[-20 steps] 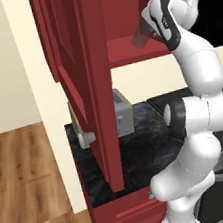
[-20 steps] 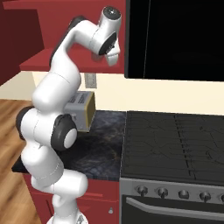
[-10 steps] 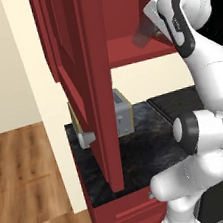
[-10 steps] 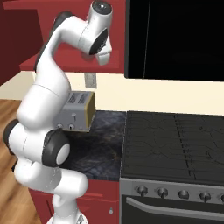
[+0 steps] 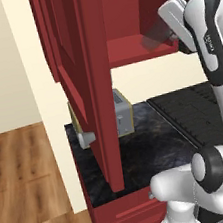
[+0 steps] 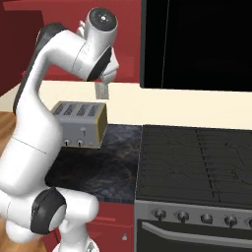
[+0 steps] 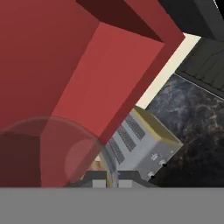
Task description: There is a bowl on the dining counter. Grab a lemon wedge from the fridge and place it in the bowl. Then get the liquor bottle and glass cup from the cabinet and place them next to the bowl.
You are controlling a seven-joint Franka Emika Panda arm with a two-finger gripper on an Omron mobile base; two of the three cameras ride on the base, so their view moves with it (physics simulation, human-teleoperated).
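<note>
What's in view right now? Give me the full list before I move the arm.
cabinet: one, red, on the wall, door swung open
glass cup: one, clear, at the cabinet shelf's front, in the gripper
toaster: one, silver with tan sides, on the counter below the cabinet
counter: one, black marbled, left of the stove
stove: one, black top, knobs along the front
dark appliance: one, black, above the stove
base cabinet: one, red, under the counter
floor: wood, brown, left
gripper: one, dark tips, shut on the glass cup's wall
arm: one, white, raised to the cabinet
</note>
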